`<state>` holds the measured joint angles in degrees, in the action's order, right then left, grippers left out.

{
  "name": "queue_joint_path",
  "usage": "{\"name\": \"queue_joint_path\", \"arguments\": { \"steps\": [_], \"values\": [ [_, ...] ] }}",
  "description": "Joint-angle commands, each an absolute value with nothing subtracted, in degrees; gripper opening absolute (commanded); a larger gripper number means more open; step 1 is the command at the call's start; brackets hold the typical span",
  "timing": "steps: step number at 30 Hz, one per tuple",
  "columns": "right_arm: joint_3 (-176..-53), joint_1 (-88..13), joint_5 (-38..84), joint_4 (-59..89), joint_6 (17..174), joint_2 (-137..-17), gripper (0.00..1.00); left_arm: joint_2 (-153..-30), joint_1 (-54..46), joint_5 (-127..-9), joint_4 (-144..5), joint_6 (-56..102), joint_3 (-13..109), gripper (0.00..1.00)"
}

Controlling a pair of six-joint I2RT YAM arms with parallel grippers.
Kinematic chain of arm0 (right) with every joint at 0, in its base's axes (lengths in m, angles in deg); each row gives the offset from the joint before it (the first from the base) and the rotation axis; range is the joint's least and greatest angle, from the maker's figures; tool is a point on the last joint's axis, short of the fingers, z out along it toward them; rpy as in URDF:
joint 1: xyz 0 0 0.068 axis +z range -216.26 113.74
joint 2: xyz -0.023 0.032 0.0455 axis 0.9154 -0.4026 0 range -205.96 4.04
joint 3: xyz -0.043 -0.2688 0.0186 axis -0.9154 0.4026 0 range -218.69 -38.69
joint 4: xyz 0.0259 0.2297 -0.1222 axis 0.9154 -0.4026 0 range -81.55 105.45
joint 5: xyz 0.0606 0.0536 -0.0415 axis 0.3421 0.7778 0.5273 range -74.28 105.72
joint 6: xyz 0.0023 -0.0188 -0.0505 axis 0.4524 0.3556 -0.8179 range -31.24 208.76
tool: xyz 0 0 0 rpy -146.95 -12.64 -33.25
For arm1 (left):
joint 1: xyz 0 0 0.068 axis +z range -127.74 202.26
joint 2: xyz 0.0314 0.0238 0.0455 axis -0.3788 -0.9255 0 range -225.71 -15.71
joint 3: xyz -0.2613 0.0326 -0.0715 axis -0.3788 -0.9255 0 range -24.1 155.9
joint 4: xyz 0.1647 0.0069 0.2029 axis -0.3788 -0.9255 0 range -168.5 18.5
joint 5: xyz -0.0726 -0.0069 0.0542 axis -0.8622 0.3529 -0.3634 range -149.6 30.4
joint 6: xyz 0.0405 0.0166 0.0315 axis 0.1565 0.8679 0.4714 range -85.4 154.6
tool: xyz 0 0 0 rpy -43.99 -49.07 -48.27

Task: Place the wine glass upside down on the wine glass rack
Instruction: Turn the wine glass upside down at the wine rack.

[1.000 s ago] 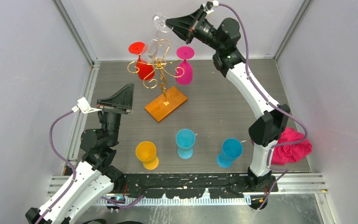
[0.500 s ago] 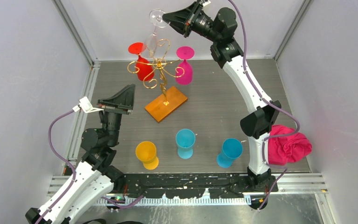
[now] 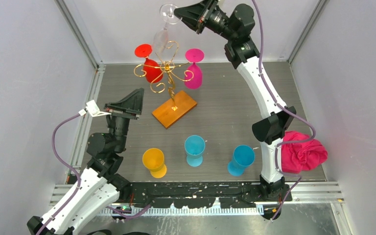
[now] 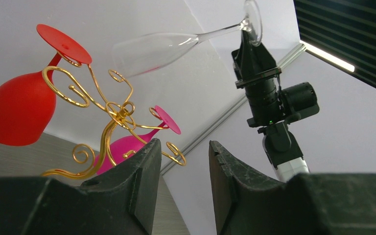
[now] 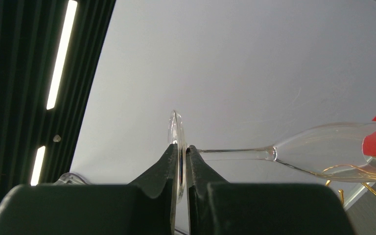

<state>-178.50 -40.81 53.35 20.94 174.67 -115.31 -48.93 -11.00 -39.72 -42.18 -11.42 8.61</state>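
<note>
Right claw (image 3: 176, 11) raised, wine glass (image 3: 160, 36) faint

Robot lab test cell: white panel walls (image 3: 24, 88) w/ alu frame rails (image 3: 81, 36), grey bench top (image 3: 225, 117), left arm (image 3: 85, 188) & right arm (image 3: 262, 93) bolted at near edge w/ purple cables (image 3: 54, 139), strip lights (image 5: 60, 54) on dark ceiling (image 5: 10, 98).

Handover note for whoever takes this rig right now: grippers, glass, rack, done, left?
Right gripper: shut on the foot of the clear wine glass, held tilted, bowl lower, above the rack.
Left gripper: open, empty, raised, pointing at the rack.
Done: glass is in the air, foot uppermost; a red glass and a pink glass hang on the rack.
Left: hook the stem into a free arm, then release.
</note>
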Motion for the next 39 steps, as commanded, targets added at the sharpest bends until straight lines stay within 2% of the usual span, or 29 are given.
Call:
{"name": "queue_joint_path", "arguments": {
  "steps": [1, 12, 20, 39],
  "values": [
    [-186.06, -41.63, 53.86, 24.31, 171.78, -115.28, 0.01, -49.90, -11.11, -40.72, -41.29, -10.23, 10.97, 0.41],
    [-189.33, -42.28, 55.53, 29.52, 168.70, -119.27, 0.01, -52.59, -11.06, -42.74, -36.81, -9.69, 8.31, 0.38],
    [-192.89, -42.29, 56.24, 28.67, 163.39, -123.24, 0.01, -53.78, -11.12, -44.59, -30.46, -6.17, 5.56, 0.30],
    [-195.52, -42.12, 57.14, 28.81, 162.40, -129.65, 0.01, -58.08, -11.13, -44.66, -23.54, -4.41, 2.47, 0.27]
  ]
}}
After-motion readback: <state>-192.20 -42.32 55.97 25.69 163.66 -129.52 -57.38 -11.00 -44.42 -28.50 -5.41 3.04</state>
